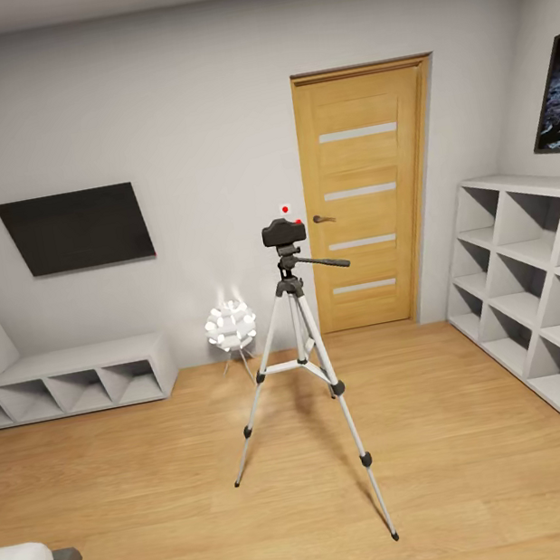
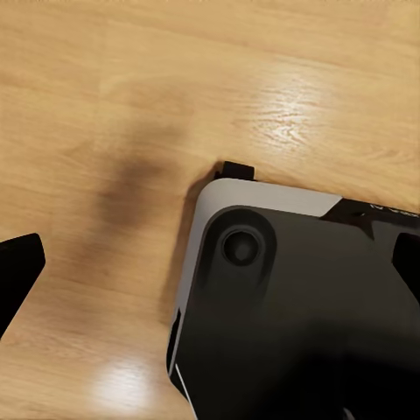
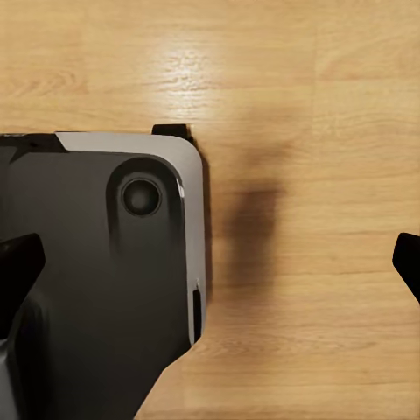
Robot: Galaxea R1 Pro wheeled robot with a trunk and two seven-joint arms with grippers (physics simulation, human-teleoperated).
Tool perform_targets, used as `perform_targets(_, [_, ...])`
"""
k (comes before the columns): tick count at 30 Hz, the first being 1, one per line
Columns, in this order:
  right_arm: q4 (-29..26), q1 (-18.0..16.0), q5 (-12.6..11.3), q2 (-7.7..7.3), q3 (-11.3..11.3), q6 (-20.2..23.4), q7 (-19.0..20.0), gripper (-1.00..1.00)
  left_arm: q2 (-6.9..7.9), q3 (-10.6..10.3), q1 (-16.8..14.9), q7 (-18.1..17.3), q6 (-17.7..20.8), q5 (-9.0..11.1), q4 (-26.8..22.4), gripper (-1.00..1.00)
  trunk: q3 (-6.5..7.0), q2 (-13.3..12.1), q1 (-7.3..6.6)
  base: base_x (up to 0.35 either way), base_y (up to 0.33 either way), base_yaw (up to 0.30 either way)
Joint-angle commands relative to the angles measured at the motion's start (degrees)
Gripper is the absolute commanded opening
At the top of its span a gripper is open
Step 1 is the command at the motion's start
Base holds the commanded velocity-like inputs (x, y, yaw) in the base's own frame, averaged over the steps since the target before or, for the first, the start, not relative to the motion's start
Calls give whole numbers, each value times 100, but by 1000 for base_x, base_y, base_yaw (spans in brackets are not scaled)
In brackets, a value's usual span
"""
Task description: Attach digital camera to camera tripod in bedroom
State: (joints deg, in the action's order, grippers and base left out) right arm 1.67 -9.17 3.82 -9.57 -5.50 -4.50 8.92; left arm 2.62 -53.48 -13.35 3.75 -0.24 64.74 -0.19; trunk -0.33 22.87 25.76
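Head view: camera tripod (image 1: 306, 363) stands upright mid-floor in the bedroom, three silver legs splayed on the light wood floor (image 1: 175, 519), long axis vertical. Black pan handle (image 1: 321, 263) sticks out toward the wooden door (image 1: 371, 195). Digital camera (image 1: 283, 231) sits on the tripod head, level, wider than tall, red button on top. Which way its lens points: cannot tell. White ball lamp (image 1: 230, 325) behind the tripod, near the wall. Cube shelves (image 1: 539, 289) at right, low shelf unit (image 1: 68, 377) and dark wall screen (image 1: 78, 228) at left.

Left gripper (image 2: 214, 262): dark fingers (image 2: 19, 267) spread wide, nothing between them; robot base (image 2: 289, 306) and floor below. Right gripper (image 3: 214, 262): fingers (image 3: 17, 267) likewise wide apart, holding nothing.
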Motion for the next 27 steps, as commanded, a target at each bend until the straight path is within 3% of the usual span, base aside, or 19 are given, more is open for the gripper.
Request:
perform_targets(1, [22,-6,38,4,-51,-39,13,100,17,-62,-1,20,-2,47,-28,100,-1,5,2,0,0,0])
perform_targets(27, [27,-6,31,16,-57,-33,13,100,20,-48,-1,20,-2,39,-33,100,215,5,2,0,0,0])
